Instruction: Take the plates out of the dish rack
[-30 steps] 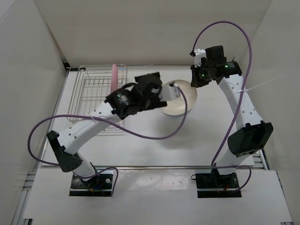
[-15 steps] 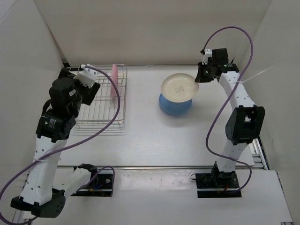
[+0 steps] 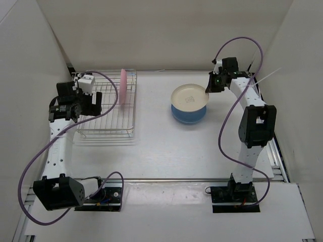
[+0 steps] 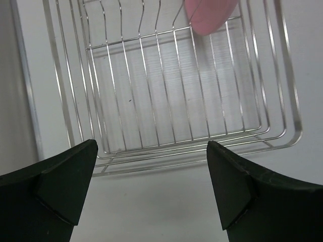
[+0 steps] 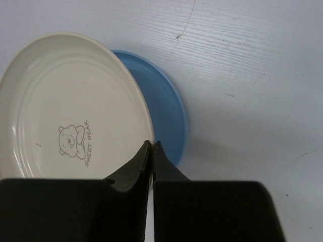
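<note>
White surface (image 3: 161, 146): pink plate (image 4: 212, 15) stands edge-up in dish rack (image 4: 282, 121), one o'clock from the nearer, wide-open left end effector (image 4: 151, 166); right end effector (image 5: 150, 146) pinches cream plate (image 5: 65, 101) by its rim over blue plate (image 5: 166, 116).

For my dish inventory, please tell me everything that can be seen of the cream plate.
The cream plate is round, shallow and glossy, with ringed ridges inside its raised rim and a small bear print reading SWEET DEAR. It lies face up over the light blue plate, shifted off centre. The right claw pinches its rim.
</note>
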Available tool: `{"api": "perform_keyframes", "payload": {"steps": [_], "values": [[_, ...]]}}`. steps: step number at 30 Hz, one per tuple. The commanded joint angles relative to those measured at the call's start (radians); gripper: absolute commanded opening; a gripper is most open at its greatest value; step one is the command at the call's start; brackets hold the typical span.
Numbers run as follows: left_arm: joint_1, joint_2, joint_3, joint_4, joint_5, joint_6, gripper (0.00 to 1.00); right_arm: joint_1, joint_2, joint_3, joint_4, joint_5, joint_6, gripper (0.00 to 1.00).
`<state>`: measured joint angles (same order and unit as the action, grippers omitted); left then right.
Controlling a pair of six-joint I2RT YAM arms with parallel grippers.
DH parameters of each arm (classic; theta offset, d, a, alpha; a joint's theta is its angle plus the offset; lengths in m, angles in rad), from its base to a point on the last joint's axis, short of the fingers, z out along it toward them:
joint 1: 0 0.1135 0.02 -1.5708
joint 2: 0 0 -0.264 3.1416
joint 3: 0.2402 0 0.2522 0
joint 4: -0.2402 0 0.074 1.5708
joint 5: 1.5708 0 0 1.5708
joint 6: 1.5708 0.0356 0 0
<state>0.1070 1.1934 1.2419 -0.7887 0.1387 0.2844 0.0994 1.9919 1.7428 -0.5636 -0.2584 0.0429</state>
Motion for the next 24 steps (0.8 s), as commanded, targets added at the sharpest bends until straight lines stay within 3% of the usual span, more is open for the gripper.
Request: {"api": "perform_keyframes", "payload": {"steps": [1,9,24], "values": [[0.065,-0.006,0.062,0.034,0.219,-0.068,1.0,-0.003,0.01,0.015,0.057,-0.031,0.02,0.0],[0.158,0.003,0.071,0.066,0.424,-0.136,1.0,-0.003,0.053,0.005,0.057,0.034,-0.032,0.0],[0.18,-0.086,0.051,0.099,0.513,-0.148,1.0,0.017,0.12,0.014,0.057,0.054,-0.041,0.0]]}}
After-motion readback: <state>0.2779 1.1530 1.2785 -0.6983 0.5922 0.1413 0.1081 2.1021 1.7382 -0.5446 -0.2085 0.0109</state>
